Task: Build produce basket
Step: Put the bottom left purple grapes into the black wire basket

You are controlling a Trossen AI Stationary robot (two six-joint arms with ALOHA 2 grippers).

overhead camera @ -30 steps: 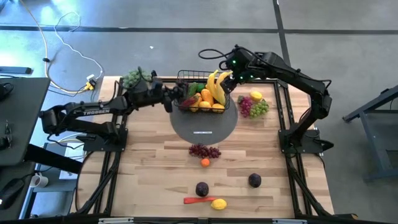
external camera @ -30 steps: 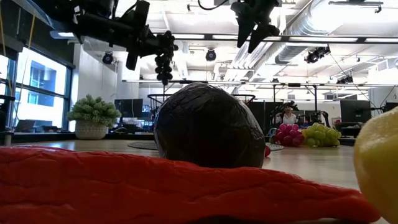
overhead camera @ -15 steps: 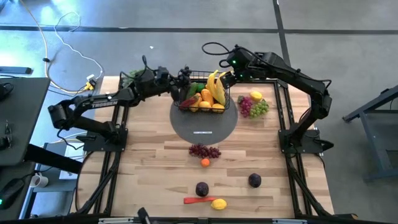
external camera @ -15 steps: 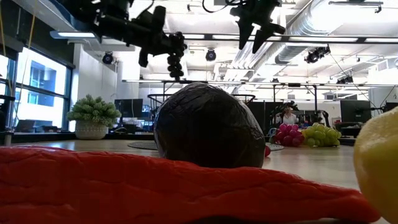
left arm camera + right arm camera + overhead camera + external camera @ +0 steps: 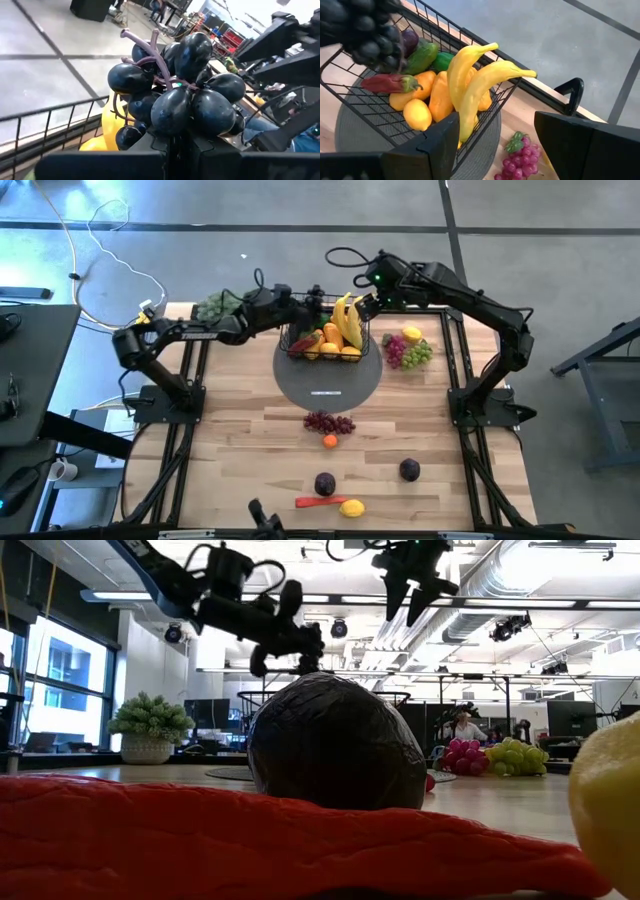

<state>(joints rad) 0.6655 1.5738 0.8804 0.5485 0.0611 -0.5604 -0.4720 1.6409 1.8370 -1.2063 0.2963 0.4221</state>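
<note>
I see the wire basket (image 5: 322,340) on the grey disc (image 5: 330,380), loaded with bananas (image 5: 477,87). My left gripper (image 5: 312,299), clamped on dark grapes (image 5: 177,97), hovers over its far-left corner. My right gripper (image 5: 368,304) hangs open beside the bananas.

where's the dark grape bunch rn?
High view: the dark grape bunch is held in the left gripper above the basket, over its far edge beside the bananas.

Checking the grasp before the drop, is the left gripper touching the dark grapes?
Touching. The left wrist view shows the dark grapes seated directly on the left gripper, its fingers shut on the bunch with no gap, above the basket.
</note>
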